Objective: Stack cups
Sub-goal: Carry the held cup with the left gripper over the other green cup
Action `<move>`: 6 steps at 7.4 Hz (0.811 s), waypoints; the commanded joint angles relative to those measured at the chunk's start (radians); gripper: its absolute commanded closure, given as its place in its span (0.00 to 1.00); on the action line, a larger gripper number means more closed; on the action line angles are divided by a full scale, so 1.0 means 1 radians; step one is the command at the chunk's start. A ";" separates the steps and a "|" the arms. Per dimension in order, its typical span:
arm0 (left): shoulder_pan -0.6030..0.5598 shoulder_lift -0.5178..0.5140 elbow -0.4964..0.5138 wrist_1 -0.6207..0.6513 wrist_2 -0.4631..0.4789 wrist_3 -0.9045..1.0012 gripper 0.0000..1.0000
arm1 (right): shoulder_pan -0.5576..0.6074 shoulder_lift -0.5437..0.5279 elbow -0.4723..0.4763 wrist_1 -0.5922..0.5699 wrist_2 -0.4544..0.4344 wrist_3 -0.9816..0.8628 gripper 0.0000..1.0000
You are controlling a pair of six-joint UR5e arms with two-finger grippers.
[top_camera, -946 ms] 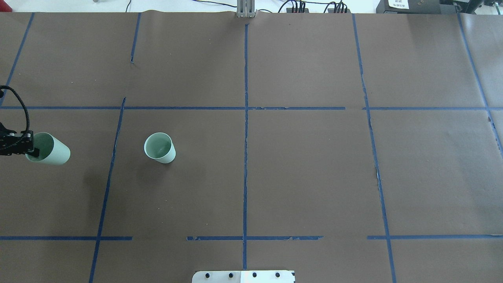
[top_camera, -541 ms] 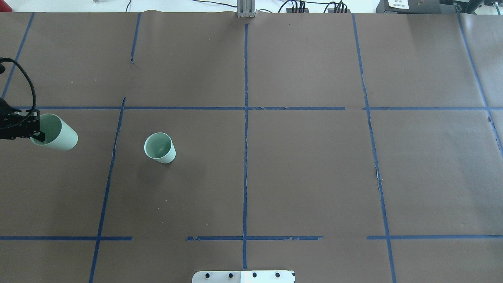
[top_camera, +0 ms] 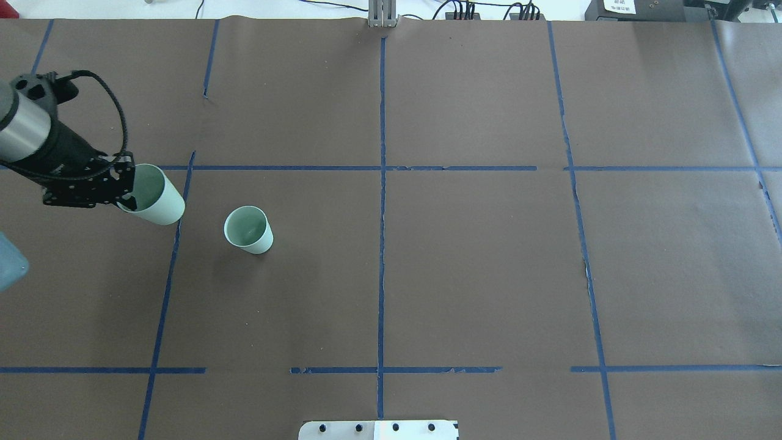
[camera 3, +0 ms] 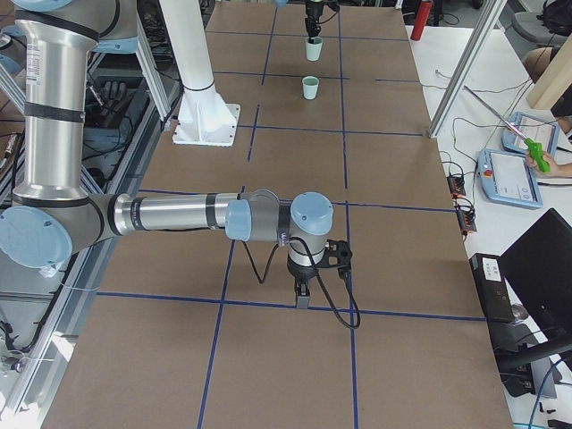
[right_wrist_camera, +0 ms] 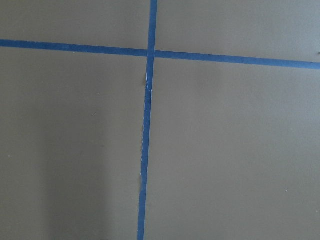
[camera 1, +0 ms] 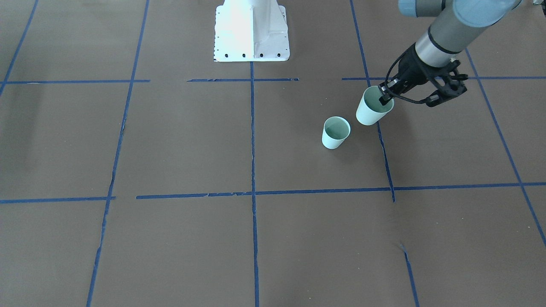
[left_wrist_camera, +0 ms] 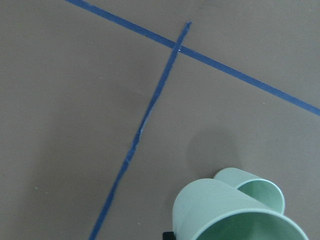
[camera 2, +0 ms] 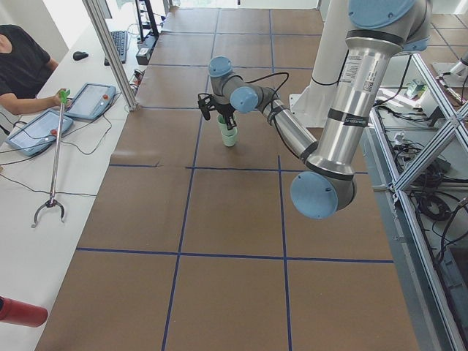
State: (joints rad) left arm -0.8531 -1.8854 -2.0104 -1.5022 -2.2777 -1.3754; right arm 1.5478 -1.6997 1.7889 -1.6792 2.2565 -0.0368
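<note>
1. Right gripper (camera 3: pixel 303 302): nearest in the right-end view. It points down well above the brown table (camera 3: pixel 384 232), beside a blue tape line (camera 3: pixel 179 298). Cannot tell whether its fingers are apart or together.
2. Standing cup (top_camera: pixel 247 230): farther along, upright on the table with its mouth up.
3. Held cup (top_camera: pixel 157 197): beyond it, off the surface and tilted. It is near the standing cup but not touching it, above a tape line.
4. Left gripper (top_camera: pixel 127 194): farthest, clamped on the held cup's rim, with a finger showing inside the mouth.
</note>
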 commanded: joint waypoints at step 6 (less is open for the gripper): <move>0.062 -0.067 0.119 -0.046 0.003 -0.037 1.00 | 0.000 0.000 0.000 0.001 0.000 0.000 0.00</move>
State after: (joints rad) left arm -0.7923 -1.9540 -1.9053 -1.5367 -2.2749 -1.4136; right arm 1.5478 -1.6997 1.7887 -1.6794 2.2565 -0.0367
